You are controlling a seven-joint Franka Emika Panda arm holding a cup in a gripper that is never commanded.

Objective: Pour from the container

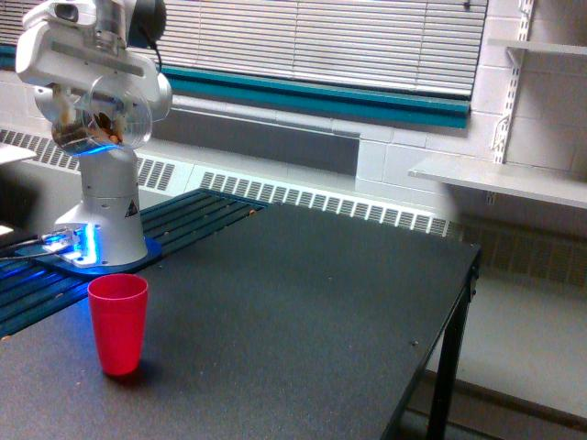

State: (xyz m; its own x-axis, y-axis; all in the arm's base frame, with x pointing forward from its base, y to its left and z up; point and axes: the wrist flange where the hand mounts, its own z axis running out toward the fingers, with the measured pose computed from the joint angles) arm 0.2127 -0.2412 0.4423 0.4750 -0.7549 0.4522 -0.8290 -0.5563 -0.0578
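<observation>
jaws hidden behind jar (103,117), table (303,302) cropped below

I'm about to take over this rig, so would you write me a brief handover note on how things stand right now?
Gripper: shut on the clear jar, held high above the table, in front of the arm's base.
Jar: tipped on its side, brown pieces lying against its lower wall.
Red cup: upright on the table near the front edge, below the jar.
Done: jar lifted and tilted.
Left: nothing visibly falling; whether any pieces are in the cup cannot be seen. Line up over the cup and pour.
</observation>
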